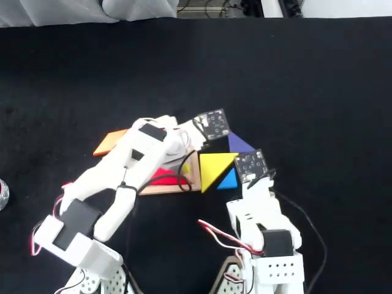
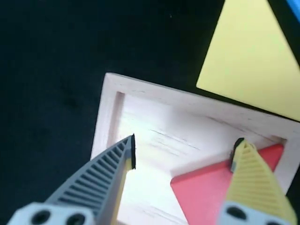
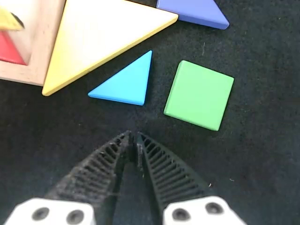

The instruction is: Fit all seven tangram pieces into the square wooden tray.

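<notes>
1. Over the table, high view first: the black table [image 1: 318, 79] lies wide open on the far side and on both flanks, while the pieces crowd the middle, close to the arms.
2. The tray [image 1: 191, 174], pale wood with a raised rim, sits under the left arm [image 1: 131, 159], with the red piece [image 1: 160, 179] inside it. The orange piece [image 1: 110, 141] lies flat just outside the tray beyond that arm, its long axis slanting across the cloth.
3. The yellow triangle [image 1: 214, 166] is hard against the tray's right rim. Its long edge is on the near right side and one tip points back toward the arm bases. The blue triangle [image 1: 229, 180] is tucked beside it, and the purple piece [image 1: 240, 144] lies just beyond, near the right arm [image 1: 260, 211].
4. Left wrist view: the left gripper [image 2: 186, 143] is spread wide inside the tray and holds nothing. Its grey finger is over bare wood and its yellow finger over the red piece. The red piece reaches the inner wall and one corner aims at the tray's middle, with another right in the nearest tray corner.
5. Right wrist view: the right gripper [image 3: 134, 138] is pinched closed on nothing, over bare cloth. The blue triangle lies just ahead of the tips, not touching them.
6. The green square [image 3: 199, 93], flat and matte, sits beside the blue triangle with a narrow gap between them.
7. One side of the yellow triangle runs along the tray rim; whether it rests on the rim, I cannot tell.
</notes>
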Controlling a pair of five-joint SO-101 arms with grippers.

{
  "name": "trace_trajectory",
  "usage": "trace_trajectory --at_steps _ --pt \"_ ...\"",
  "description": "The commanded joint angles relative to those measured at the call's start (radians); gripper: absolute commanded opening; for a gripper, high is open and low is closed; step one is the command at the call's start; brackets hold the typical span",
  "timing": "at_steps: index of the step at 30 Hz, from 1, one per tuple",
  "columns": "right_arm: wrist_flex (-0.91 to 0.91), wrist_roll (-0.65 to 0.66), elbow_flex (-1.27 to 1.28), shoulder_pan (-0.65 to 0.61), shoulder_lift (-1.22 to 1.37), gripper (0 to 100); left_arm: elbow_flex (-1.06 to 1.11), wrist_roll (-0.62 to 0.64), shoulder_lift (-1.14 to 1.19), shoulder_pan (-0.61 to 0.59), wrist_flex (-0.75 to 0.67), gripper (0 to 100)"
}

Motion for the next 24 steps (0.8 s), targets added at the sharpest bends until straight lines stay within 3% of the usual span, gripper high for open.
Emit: trace_trajectory --at_steps 1,6,11,15,19,24 --pt "0.005 -0.003 -0.001 0.017 -0.079 1.2 0.007 0.003 -0.112 -0.007 0.011 33" --pt "0.005 -0.003 -0.001 0.017 -0.079 1.2 0.081 0.107 -0.267 -0.010 0.011 33" --pt "0.005 -0.002 -0.001 0.017 -0.079 1.2 0.220 0.132 -0.430 -0.128 -0.008 33" --pt "0.005 -0.002 -0.001 0.015 -0.079 1.2 0.354 0.169 -0.488 -0.295 -0.158 33" --pt "0.005 -0.003 -0.001 -0.023 -0.081 1.5 0.473 0.295 -0.500 -0.309 -0.275 33" --pt "0.005 0.000 -0.001 -0.091 -0.081 1.5 0.518 0.327 -0.493 -0.346 -0.322 33"
